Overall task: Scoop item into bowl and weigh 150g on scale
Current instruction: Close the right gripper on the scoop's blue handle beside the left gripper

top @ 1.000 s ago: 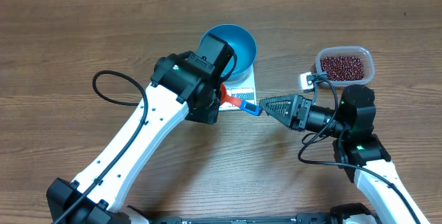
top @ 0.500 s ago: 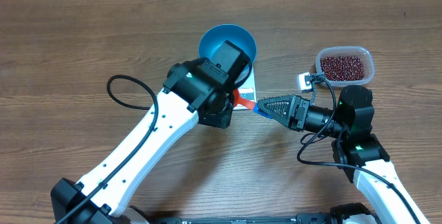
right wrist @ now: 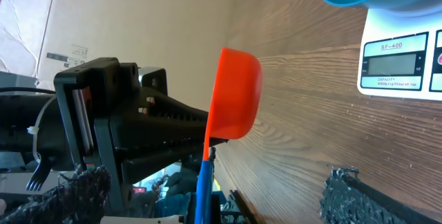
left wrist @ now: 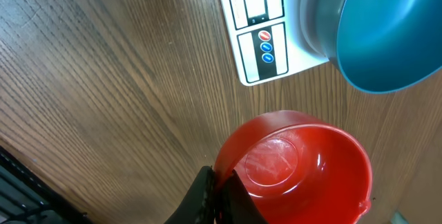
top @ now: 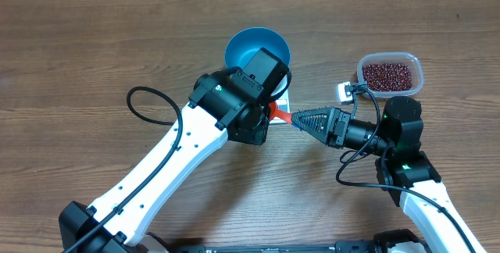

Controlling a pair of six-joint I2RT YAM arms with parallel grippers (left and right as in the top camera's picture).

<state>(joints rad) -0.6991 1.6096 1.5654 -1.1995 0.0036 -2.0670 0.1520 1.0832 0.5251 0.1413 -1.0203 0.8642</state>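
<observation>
Beside the scale (left wrist: pixel 266 37), your left tool (left wrist: pixel 219 189) pinches the empty scoop (left wrist: pixel 293 162) shut-tight while your right tool (top: pixel 301 118) gapes wide about its blue handle (right wrist: pixel 204 189), seemingly a handover, so close right next before heading for the beans (top: pixel 388 74) in their tub (top: pixel 418 65).

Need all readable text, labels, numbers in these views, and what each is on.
"SF-400": on the flat white rectangular kitchen scale, printed above its display window.
Fine print under the display window: too small to read.
Display window: no digits visible.
Symbols on the scale's round buttons, left wrist view: too small to read.
Printed label on the brown cardboard box in the background: blurred, unreadable.
</observation>
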